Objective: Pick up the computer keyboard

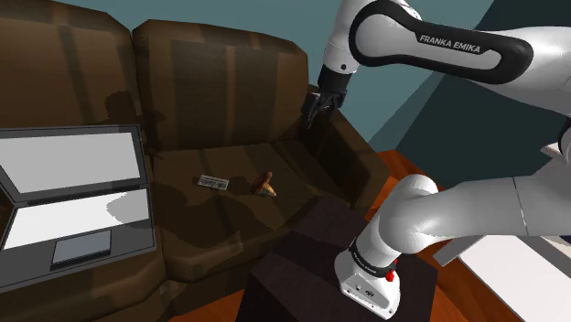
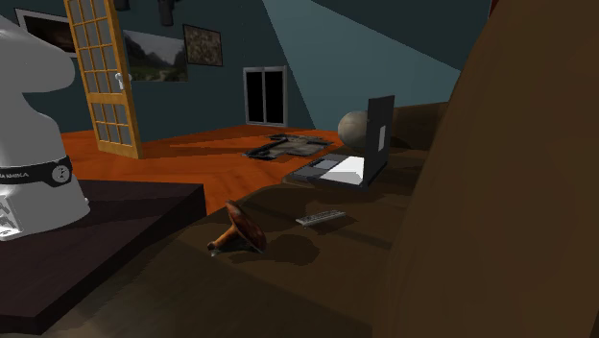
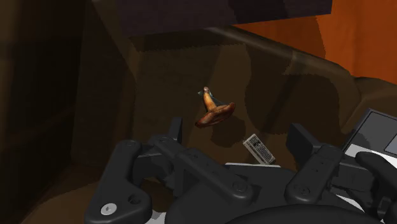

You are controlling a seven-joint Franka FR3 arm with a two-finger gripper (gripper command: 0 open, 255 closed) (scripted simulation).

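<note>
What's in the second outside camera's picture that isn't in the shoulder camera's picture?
Second exterior view: a door with glass panes, framed pictures and a grey ball. Shoulder view: the black gripper, up in the air. Both: the little keyboard, the brown mushroom-like thing and the open laptop on the brown sofa.

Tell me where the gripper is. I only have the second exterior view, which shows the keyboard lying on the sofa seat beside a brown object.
Observer: In the shoulder view the gripper hangs in the air by the sofa arm on that view's right, well apart from the keyboard.
Operator: Open or shut?
Observer: Open. In the wrist view its fingers stand apart and hold nothing.
</note>
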